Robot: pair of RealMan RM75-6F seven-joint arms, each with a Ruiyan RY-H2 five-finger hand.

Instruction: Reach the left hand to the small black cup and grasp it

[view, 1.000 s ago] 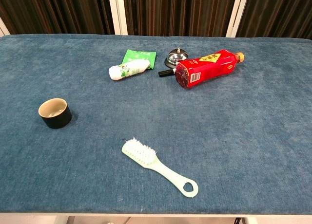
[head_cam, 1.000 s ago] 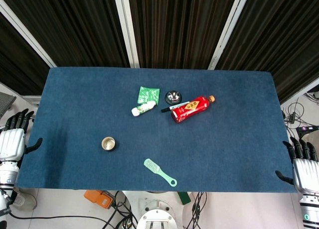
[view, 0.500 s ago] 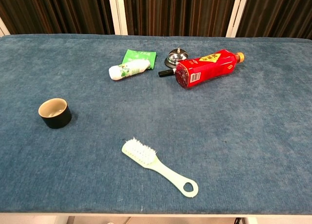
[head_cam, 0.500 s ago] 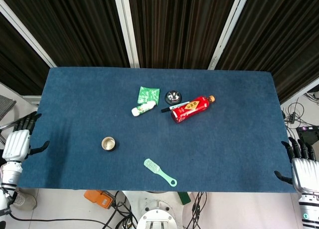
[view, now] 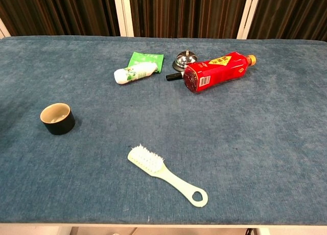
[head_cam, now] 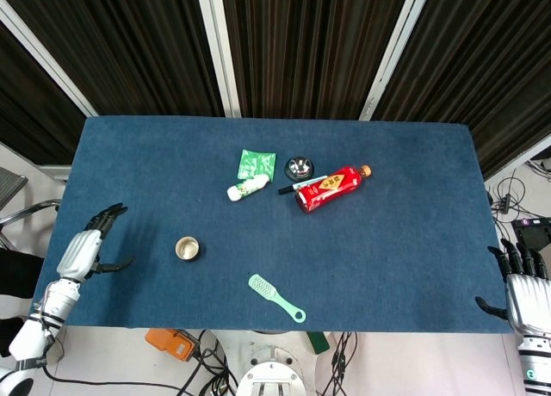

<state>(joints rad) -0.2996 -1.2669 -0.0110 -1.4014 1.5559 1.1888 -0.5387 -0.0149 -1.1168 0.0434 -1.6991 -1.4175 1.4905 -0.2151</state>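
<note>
Your left hand (head_cam: 86, 250) hangs empty, fingers spread, well short of the small black cup (head_cam: 188, 248); reach rightward, then close around it.

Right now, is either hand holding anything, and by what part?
Nothing is held. The left hand is over the table edge, fingers spread, apart from the small black cup. The right hand is empty at the table's corner.

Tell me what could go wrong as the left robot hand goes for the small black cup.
The left robot hand is open and apart from the small black cup, coming in from the side, so it may knock the upright cup over. The chest view does not show the hand at all, so depth is hard to judge.
</note>
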